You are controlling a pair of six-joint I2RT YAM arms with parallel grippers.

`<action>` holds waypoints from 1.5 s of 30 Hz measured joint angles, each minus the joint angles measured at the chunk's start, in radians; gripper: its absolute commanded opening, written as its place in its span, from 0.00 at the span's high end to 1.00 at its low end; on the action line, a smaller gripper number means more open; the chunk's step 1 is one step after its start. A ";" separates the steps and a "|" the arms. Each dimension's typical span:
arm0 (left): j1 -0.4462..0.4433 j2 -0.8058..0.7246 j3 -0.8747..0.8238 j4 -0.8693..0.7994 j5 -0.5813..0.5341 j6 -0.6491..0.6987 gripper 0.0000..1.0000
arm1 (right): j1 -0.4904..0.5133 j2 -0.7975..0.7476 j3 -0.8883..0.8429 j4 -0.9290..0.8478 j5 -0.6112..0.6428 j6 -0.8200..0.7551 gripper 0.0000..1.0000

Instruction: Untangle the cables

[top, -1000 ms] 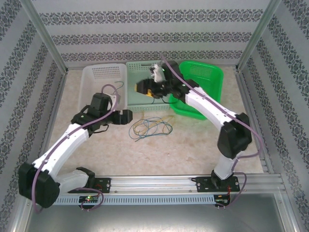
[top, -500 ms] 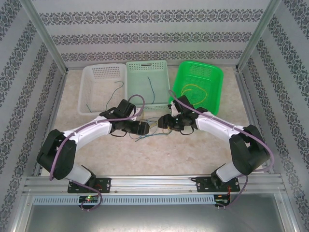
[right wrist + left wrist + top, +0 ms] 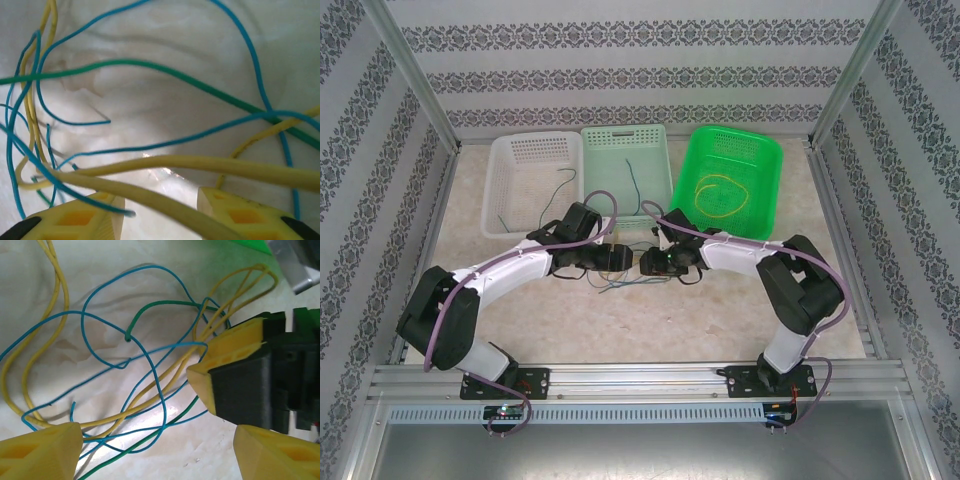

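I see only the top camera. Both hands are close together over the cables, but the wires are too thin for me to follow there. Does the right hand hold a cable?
Observer: No. In the right wrist view, the right hand has its fingers apart, and the yellow cables cross just in front of them.
Operator: And the left hand, is it gripping?
Observer: No. In the left wrist view, the left hand is wide open. A blue cable, a green cable and yellow strands pass between its fingers.
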 measured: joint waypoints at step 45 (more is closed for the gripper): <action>0.064 -0.022 0.014 0.164 0.009 -0.068 0.30 | -0.027 -0.434 0.296 -0.199 -0.108 -0.146 1.00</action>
